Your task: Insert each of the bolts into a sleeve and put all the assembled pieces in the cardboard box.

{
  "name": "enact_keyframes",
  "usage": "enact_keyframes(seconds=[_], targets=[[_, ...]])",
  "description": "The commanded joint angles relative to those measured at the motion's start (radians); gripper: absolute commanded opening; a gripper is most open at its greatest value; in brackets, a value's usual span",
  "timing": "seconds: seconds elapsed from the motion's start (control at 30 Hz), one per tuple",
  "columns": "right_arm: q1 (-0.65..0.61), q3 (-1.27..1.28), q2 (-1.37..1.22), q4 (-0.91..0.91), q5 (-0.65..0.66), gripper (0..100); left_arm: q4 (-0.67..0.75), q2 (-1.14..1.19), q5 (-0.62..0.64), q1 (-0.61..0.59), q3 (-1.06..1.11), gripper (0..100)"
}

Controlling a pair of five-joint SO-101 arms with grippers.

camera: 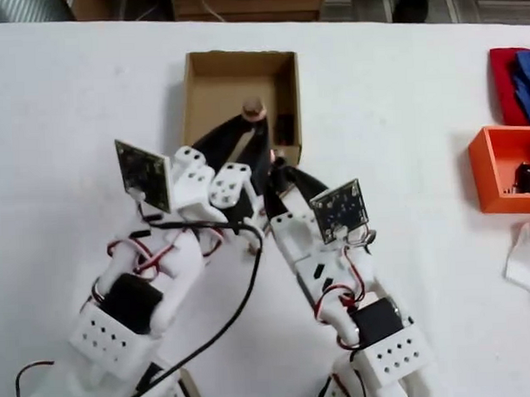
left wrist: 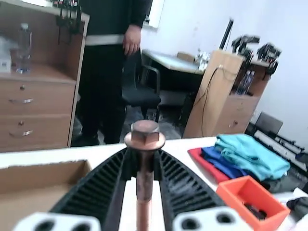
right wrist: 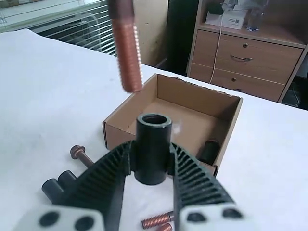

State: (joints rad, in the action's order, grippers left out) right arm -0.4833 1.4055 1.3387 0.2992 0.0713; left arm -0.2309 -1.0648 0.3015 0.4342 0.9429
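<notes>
My left gripper [left wrist: 144, 156] is shut on a copper bolt [left wrist: 144, 144], held upright just below its hex head. In the high view that bolt head [camera: 253, 107] hangs over the cardboard box [camera: 209, 91]. My right gripper [right wrist: 153, 159] is shut on an upright black sleeve [right wrist: 153, 147], bore facing up. The bolt's threaded end [right wrist: 127, 53] hangs just above and slightly to one side of the bore. In the high view, both grippers [camera: 245, 134] [camera: 277, 168] meet at the box's near right corner. A black piece [right wrist: 208, 150] lies inside the box [right wrist: 226, 120].
On the table beside the box lie a loose bolt [right wrist: 81, 155], two black sleeves [right wrist: 57, 185] and more copper bolts [right wrist: 156, 221]. An orange bin [camera: 508, 168] and folded red and blue cloths [camera: 515, 81] sit far right. A black cable [camera: 225, 313] runs between the arms.
</notes>
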Motion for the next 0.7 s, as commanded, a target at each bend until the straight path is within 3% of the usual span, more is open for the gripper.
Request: enact_keyframes(seconds=[0.0,0.5,0.67], targets=[[0.007,-0.015,0.019,0.002,-0.008,2.2,0.043,0.021,0.0,0.009,-0.007,3],[0.013,-0.015,0.019,-0.002,-0.008,2.2,0.071,0.13,0.003,0.011,-0.008,3],[0.013,-0.015,0.019,-0.002,-0.008,2.2,0.014,0.13,0.005,0.018,-0.008,3]])
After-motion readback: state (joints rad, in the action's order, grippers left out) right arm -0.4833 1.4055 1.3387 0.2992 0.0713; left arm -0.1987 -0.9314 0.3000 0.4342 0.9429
